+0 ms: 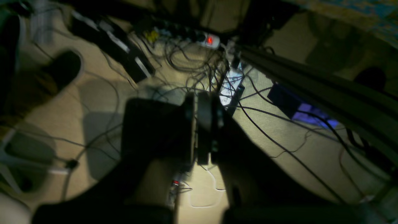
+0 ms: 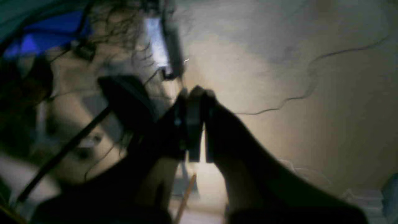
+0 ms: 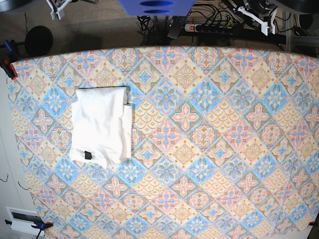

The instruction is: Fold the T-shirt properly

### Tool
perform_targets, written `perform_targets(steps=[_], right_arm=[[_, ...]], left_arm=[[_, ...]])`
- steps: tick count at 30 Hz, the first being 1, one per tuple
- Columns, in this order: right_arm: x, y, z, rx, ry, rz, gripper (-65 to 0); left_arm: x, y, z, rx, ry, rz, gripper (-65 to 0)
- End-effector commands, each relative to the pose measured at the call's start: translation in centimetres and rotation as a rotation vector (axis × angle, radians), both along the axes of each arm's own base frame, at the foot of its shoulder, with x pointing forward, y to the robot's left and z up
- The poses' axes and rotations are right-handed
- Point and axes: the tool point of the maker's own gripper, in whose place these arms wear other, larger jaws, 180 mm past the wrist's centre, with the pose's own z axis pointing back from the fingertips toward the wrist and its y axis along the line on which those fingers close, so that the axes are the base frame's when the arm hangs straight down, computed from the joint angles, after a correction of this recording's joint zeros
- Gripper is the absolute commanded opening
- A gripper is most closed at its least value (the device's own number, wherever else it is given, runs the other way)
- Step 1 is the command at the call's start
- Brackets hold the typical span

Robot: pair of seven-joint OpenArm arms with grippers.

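We see the T-shirt folded into a white rectangle, plain side up, small dark tag near its lower edge, on the left of the patterned tablecloth; left gripper and right gripper both clenched, empty, over cable-strewn floor.

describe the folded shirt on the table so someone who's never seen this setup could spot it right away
Start with the big table covered in a blue, pink and cream tile-patterned cloth. Toward its left side, seen from the base camera, lies the T-shirt, folded into a compact rectangle. It is the only plain white thing there, with a small dark tag near one edge.
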Motion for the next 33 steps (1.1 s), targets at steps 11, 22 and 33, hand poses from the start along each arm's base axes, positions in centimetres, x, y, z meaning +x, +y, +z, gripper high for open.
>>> perform_targets(steps=[11, 22, 33], right_arm=[[-0.2, 3.2, -3.9, 0.118, -0.027, -0.111, -63.9], [0.7, 5.9, -6.1, 0.180, -0.072, -0.186, -63.8], [1.2, 3.7, -7.5, 0.021, -0.060, -0.206, -63.7]], left_arm=[[-3.9, -3.0, -7.3, -0.054, 0.102, -0.008, -65.0], [-4.8, -4.9, -12.9, -0.008, 0.077, -0.142, -65.0], [-3.7, -9.0, -14.3, -0.051, 0.020, -0.352, -64.4]])
